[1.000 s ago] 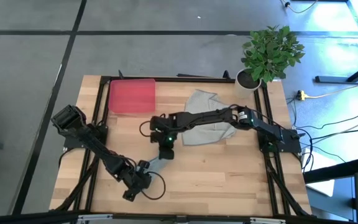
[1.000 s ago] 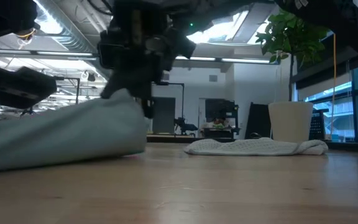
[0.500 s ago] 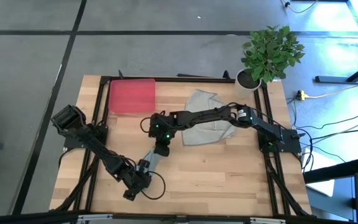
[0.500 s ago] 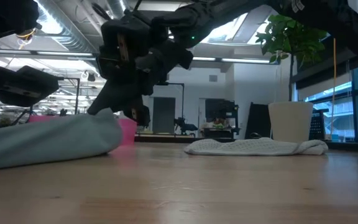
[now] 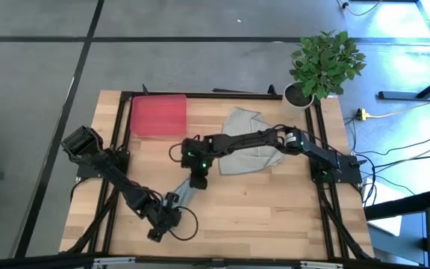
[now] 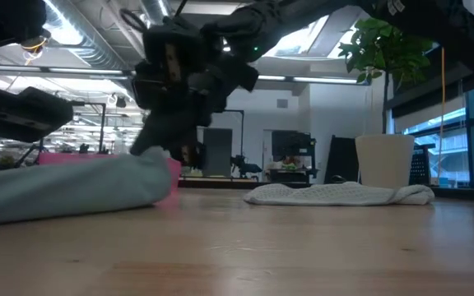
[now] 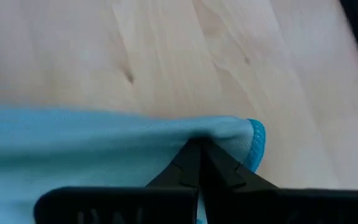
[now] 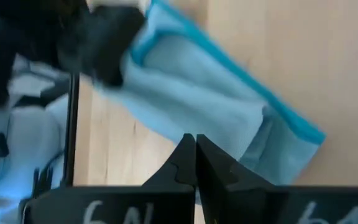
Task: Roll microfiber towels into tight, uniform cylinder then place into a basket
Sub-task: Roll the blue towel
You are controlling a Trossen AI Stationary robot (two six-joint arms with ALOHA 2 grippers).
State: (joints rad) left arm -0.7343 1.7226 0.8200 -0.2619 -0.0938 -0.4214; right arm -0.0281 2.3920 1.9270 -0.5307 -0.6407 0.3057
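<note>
The pale blue towel [image 5: 183, 190] lies as a narrow folded strip on the wooden table, slanting between my two grippers. It also shows in the low view [image 6: 64, 185]. My left gripper [image 5: 167, 207] is shut on its near end. My right gripper [image 5: 198, 173] is shut on its far end. The grey towel [image 5: 248, 142] lies spread flat on the table behind my right arm. The red tray [image 5: 157, 116] stands at the far left of the table. My left gripper pinches the blue towel's long folded edge [image 7: 185, 134] between its two shut fingers, close to the hemmed end [image 7: 257, 134]. The fingers come in low across the strip. That end rests on the table. My right gripper pinches the blue towel at its far end [image 6: 156, 158] between two shut fingers, coming from above and pointing down. In its wrist view the fingertips [image 8: 194, 144] meet at the strip's long edge. The end sits just off the table and the strip sags toward my left gripper.
A white pot with a green plant [image 5: 322, 66] stands at the table's far right corner. A black frame rail [image 5: 118, 149] runs along the table's sides. Bare wood lies on the near right [image 5: 275, 217].
My right gripper has gone down with the far end of the blue towel. That end was raised in a hump and now sits lower and flatter, so the red tray shows behind it. My left gripper has kept its hold on the near end.
</note>
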